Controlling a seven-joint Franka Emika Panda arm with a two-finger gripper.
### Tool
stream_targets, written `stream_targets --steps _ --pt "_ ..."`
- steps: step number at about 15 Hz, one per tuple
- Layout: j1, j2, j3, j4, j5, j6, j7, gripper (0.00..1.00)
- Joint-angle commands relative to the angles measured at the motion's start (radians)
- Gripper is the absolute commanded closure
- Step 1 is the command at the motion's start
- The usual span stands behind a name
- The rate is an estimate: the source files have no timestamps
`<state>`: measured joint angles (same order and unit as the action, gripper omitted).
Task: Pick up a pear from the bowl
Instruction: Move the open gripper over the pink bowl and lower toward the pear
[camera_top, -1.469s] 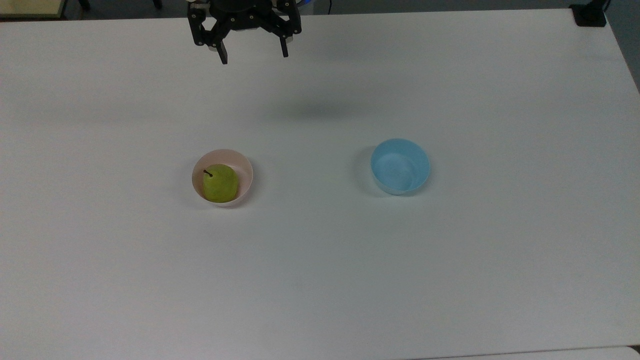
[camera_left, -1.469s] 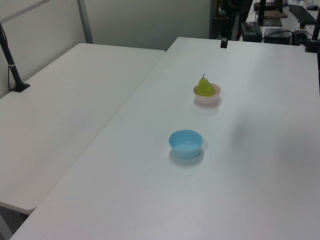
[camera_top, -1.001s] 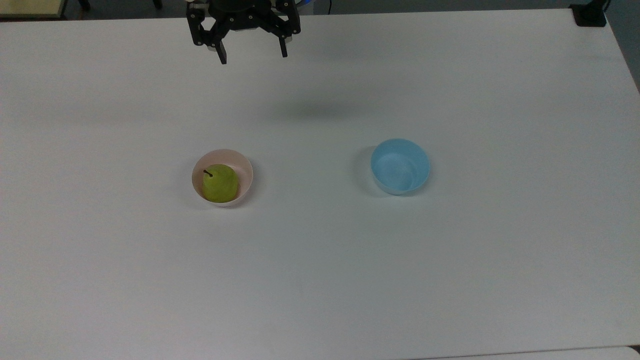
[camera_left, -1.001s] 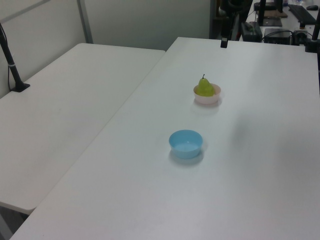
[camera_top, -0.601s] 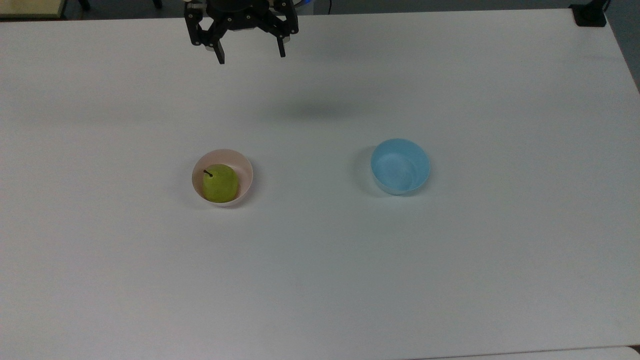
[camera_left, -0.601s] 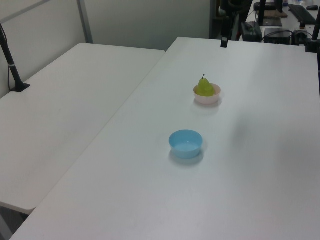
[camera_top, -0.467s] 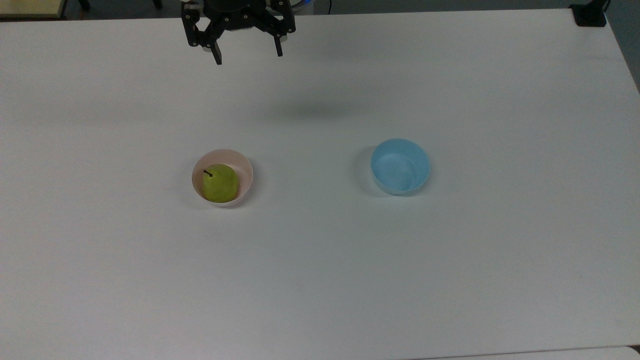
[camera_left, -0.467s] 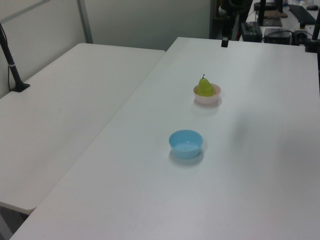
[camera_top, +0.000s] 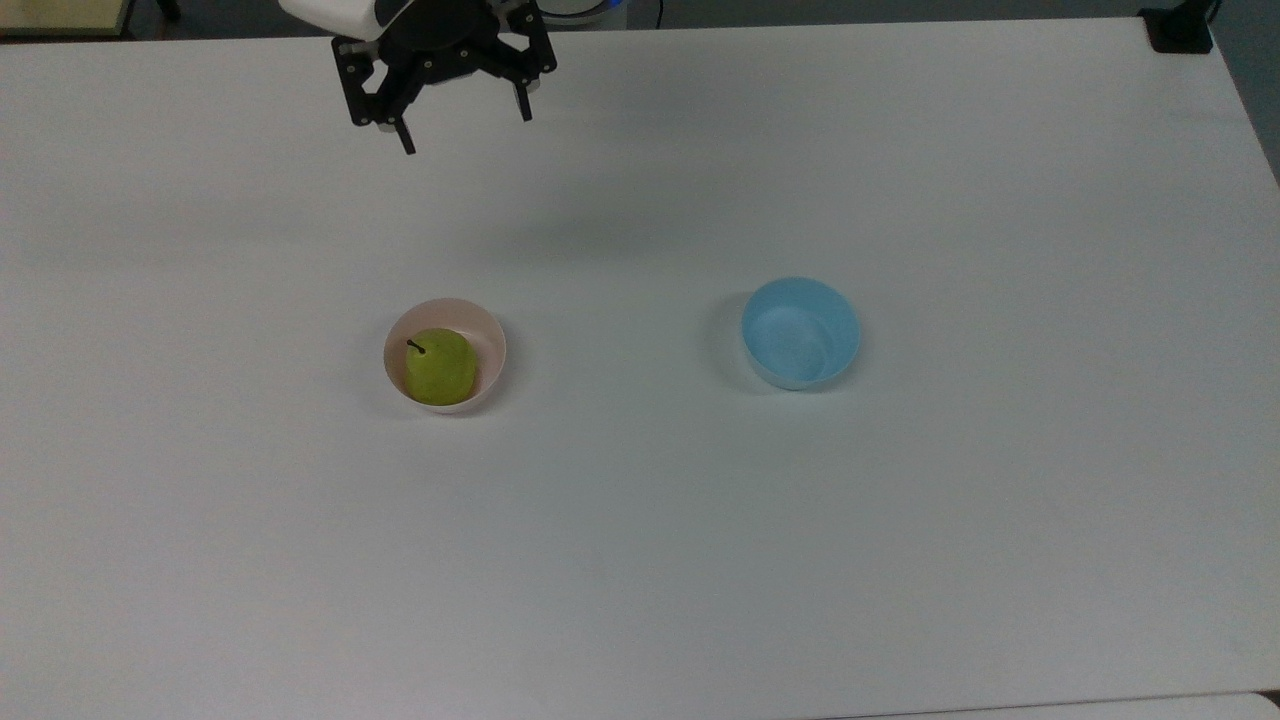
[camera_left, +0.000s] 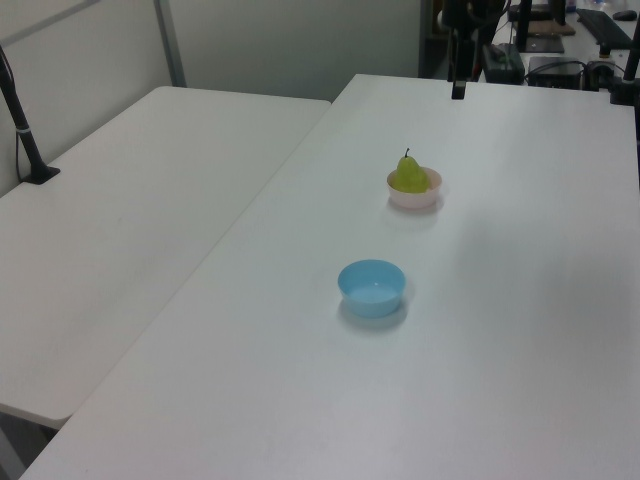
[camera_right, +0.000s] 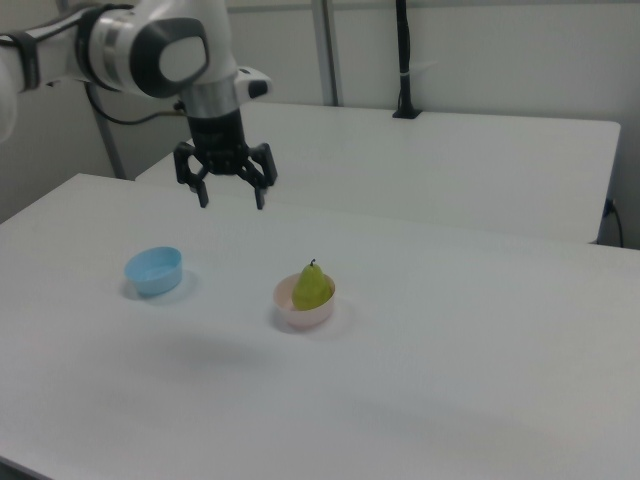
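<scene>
A white table carries the scene, with a second white table alongside it at 9 o'clock in the left view. A pink bowl is seen left of centre in the top view, with a pear seated upright inside it, stem uppermost. A blue bowl is noted at 3 o'clock from the pink bowl in the top view, well apart. The gripper is held above the table at 12 o'clock from the pear in the top view, well clear of it, fingers spread wide and nothing between them.
</scene>
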<state>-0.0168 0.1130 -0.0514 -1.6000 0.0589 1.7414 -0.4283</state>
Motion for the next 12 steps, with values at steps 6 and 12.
stream_targets --steps 6,12 --pt "-0.049 0.180 -0.002 0.095 -0.039 0.087 -0.032 0.00" --pt "-0.054 0.237 -0.008 0.045 -0.040 0.251 0.008 0.00"
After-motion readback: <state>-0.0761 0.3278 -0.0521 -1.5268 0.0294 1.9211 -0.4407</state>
